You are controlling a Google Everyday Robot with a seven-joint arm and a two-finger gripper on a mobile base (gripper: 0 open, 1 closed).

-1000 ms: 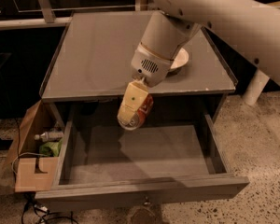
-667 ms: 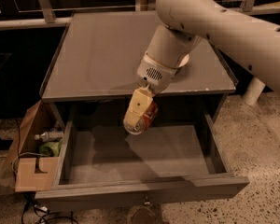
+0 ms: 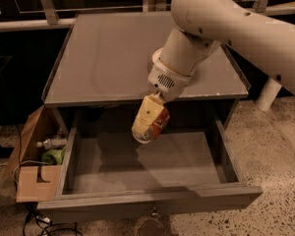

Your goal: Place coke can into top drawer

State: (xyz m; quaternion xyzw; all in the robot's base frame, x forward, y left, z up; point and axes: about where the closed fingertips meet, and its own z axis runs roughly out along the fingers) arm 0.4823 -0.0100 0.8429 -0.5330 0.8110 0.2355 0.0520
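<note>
My gripper (image 3: 148, 123) hangs below the cabinet top's front edge, over the back middle of the open top drawer (image 3: 147, 195). It is shut on the coke can (image 3: 156, 124), a red can with a silver end that tilts down and to the left. One cream finger (image 3: 144, 116) covers the can's left side. The drawer is a wide grey box pulled fully out toward the camera, and its floor (image 3: 152, 161) lies bare beneath the can.
The white arm (image 3: 226, 28) crosses over the grey cabinet top (image 3: 113, 58) from the upper right. A brown cardboard box (image 3: 34, 166) holding a bottle and green item stands on the floor at the left. Speckled floor spreads to the right.
The arm has shifted a little to the right and forward, carrying the can lower over the drawer's opening. The grip on the can is unchanged.
</note>
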